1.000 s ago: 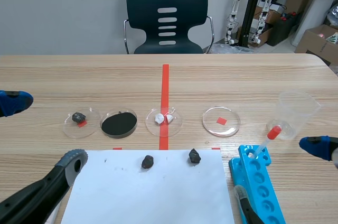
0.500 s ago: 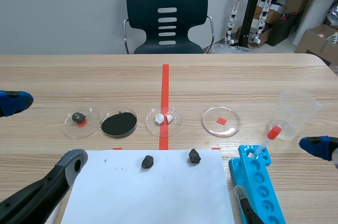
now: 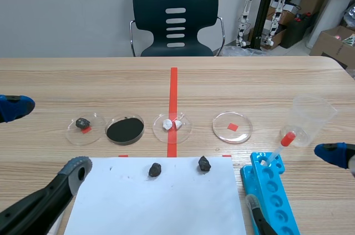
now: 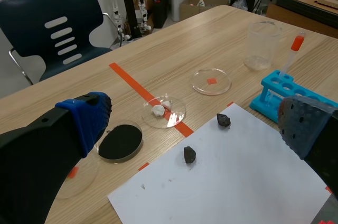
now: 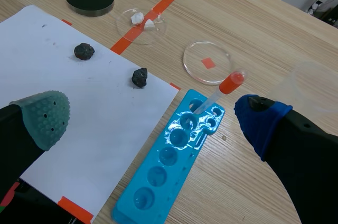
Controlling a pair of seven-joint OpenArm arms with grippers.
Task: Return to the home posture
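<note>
Both arms are held well above the table's near edge, empty-handed. My left gripper (image 3: pixel 45 138) is open, its blue and grey pads wide apart; in the left wrist view the left gripper (image 4: pixel 196 122) frames a white paper sheet (image 4: pixel 237 182) bearing two dark stones (image 4: pixel 189 154) (image 4: pixel 223 120). My right gripper (image 3: pixel 293 179) is also open. From the right wrist view, the right gripper (image 5: pixel 153 117) hangs over the paper's edge (image 5: pixel 79 102) and a blue tube rack (image 5: pixel 158 182). A red-bulbed pipette (image 5: pixel 219 92) leans in the rack.
Beyond the paper stands a row of petri dishes: one with a stone (image 3: pixel 85 129), one with black powder (image 3: pixel 125 129), one with white pieces (image 3: pixel 182 129), one bare (image 3: pixel 232 133). A clear beaker (image 3: pixel 312 118) stands at the right. A chair (image 3: pixel 175 19) stands behind the table.
</note>
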